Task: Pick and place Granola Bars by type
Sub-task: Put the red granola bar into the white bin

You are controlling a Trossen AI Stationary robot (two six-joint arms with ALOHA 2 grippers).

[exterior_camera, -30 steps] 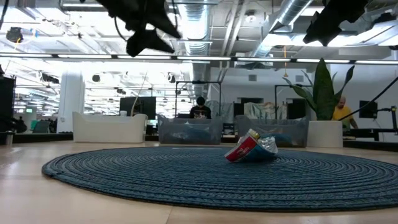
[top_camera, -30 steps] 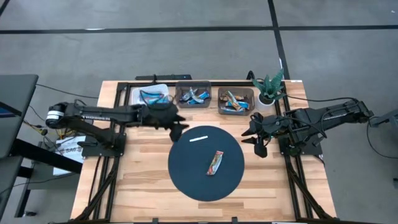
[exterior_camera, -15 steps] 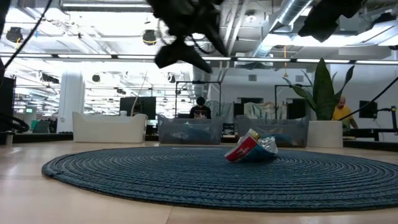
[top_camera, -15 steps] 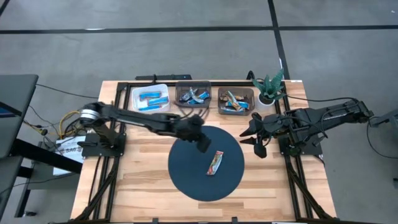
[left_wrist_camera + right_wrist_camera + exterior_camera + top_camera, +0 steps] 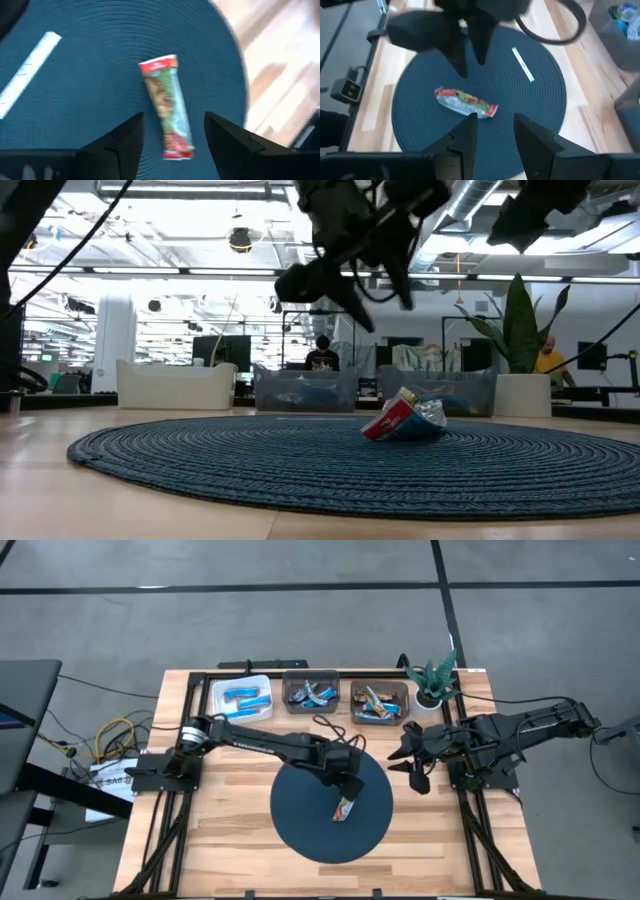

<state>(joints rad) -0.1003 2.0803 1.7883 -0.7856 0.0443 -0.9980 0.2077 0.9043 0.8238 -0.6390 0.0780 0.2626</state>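
One granola bar (image 5: 346,805) in a red, green and silver wrapper lies flat on the round dark blue mat (image 5: 300,830); it also shows in the low view as the bar (image 5: 405,420). My left gripper (image 5: 348,783) hangs open a little above the bar's far end, pointing steeply down. In the left wrist view its fingers (image 5: 127,145) stand either side of the bar (image 5: 167,107), clear of it. My right gripper (image 5: 413,765) waits open above the table's right side, beyond the mat's rim. More bars fill the bins at the far edge.
A white tray (image 5: 243,695) of blue bars and two grey bins (image 5: 311,693) (image 5: 379,700) stand along the far edge, with a potted plant (image 5: 433,680) to their right. A thin white strip (image 5: 30,70) lies on the mat's far part. Bare wood surrounds the mat.
My left gripper has swung from beside the far bins toward the table's right and near edge, out over the mat to above the bar, sinking somewhat and rolling as it went. Its fingers have stayed open. The bar has not moved.
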